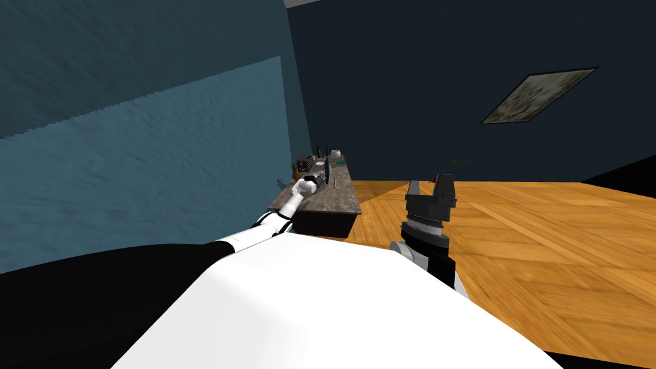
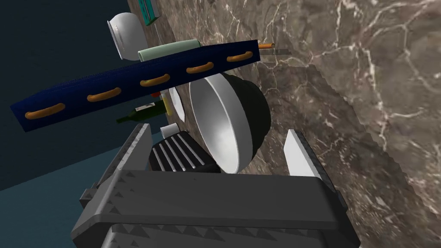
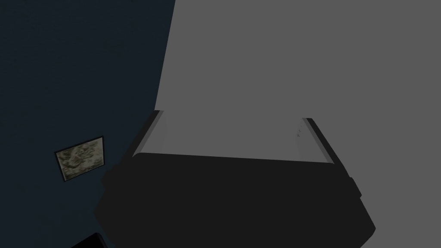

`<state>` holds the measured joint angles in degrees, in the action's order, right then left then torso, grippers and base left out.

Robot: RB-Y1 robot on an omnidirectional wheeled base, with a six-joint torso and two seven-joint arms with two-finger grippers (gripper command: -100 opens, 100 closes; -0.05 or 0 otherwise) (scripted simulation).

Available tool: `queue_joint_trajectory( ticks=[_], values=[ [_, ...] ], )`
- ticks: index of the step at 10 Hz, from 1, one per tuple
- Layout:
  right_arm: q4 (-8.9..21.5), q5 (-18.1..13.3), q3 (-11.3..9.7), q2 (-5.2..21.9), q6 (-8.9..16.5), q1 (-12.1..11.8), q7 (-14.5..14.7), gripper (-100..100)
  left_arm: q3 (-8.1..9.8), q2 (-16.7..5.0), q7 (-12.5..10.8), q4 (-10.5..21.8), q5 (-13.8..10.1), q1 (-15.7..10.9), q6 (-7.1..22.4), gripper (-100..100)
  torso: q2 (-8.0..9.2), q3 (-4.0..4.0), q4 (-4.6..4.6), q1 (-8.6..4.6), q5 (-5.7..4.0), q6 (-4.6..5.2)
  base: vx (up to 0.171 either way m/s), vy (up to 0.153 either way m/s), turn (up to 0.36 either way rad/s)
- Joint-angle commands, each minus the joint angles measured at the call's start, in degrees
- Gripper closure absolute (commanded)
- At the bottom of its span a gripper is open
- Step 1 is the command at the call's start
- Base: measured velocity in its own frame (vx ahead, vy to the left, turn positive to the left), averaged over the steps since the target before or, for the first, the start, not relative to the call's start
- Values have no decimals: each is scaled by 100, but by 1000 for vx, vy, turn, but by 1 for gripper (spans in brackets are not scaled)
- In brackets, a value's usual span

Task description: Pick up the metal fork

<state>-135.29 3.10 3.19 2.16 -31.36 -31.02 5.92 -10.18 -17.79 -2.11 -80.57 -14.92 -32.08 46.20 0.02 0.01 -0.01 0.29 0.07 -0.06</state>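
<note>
My left gripper (image 2: 218, 131) hangs open over a brown marble countertop (image 2: 366, 86), nothing held. Between its fingers (image 2: 138, 144) I see a bowl (image 2: 224, 122), white inside and black outside, standing upright. Past the bowl a thin grey rod with an orange end (image 2: 272, 48) lies on the marble, half hidden by a dark blue plate (image 2: 138, 82); whether it is the fork I cannot tell. In the head view the left gripper (image 1: 318, 182) is stretched out over the counter (image 1: 333, 202). My right gripper (image 1: 434, 182) is raised over the floor, fingers (image 3: 150, 129) open and empty.
A dark slotted toaster (image 2: 181, 155) sits close by the left finger. A green bottle (image 2: 144, 111), a white cup (image 2: 170, 129), a white jar (image 2: 125, 32), a pale green roll (image 2: 170, 48) and a teal book (image 2: 148, 9) crowd the wall side. Wooden floor (image 1: 544, 243) lies to the right.
</note>
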Motion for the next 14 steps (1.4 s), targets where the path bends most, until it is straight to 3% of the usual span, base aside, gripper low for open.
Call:
queue_joint_trajectory(
  ticks=[1, 2, 3, 4, 6, 7, 9, 10, 11, 12, 13, 14],
  values=[
    [0, 0, 0, 0, 0, 0, 0, 0, 4, 9, 1, 170, 2, -97, 181, -100, 0, 0, 0, 0, 0, 0, 2, 35, 0],
    [0, 0, 0, 0, 0, 0, 0, 0, 13, 11, 81, 403, -70, -352, 398, -100, -1, -1, 0, -10, -2, 1, 10, 53, -8],
    [0, 0, 0, 0, 0, 0, 0, 0, 13, 11, 81, 554, -70, -365, 490, -100, -5, -2, 0, -7, -3, 2, 9, 71, -13],
    [0, 0, 0, 0, 0, 0, 0, 0, 26, 14, 165, 722, -138, -604, 695, -100, -5, -3, -1, -1, 0, 1, -5, 105, -14],
    [0, 0, 0, 0, 0, 0, 0, 0, 26, 14, 165, 958, -138, -621, 786, -100, 0, 0, 0, 11, 3, 0, -1, 72, -7],
    [0, 0, 0, 0, 0, 0, 0, 0, 43, 19, 251, 1134, -202, -854, 1065, -100, -1, -1, 0, -4, 0, -1, -8, 68, -1],
    [0, 0, 0, 0, 0, 0, 0, 0, 43, 19, 251, 1350, -202, -867, 1065, -100, 0, 0, 0, 1, 1, 0, 2, 58, -9],
    [0, 0, 0, 0, 0, 0, 0, 0, 64, 25, 339, 1577, -263, -1101, 1329, -100, -3, -1, 0, -8, -1, 0, 15, 94, -1],
    [0, 0, 0, 0, 0, 0, 0, 0, 64, 25, 339, 1736, -263, -1101, 1329, -100, -6, -3, 0, 6, 0, 0, 10, 92, -16],
    [0, 0, 0, 0, 0, 0, 0, 0, 88, 32, 427, 1914, -319, -1322, 1575, -100, -5, -3, -1, 7, 2, 0, 10, 121, -5],
    [0, 0, 0, 1, 0, 0, 0, 0, 88, 32, 427, 2105, -319, -1322, 1575, -100, -5, -3, 0, 18, 3, -1, 3, 101, -15],
    [0, 0, 0, 0, 0, 0, 0, 0, 114, 40, 514, 2298, -372, -1528, 1800, -100, -3, -2, -1, 13, 4, -1, 13, 109, -6]
  ],
)
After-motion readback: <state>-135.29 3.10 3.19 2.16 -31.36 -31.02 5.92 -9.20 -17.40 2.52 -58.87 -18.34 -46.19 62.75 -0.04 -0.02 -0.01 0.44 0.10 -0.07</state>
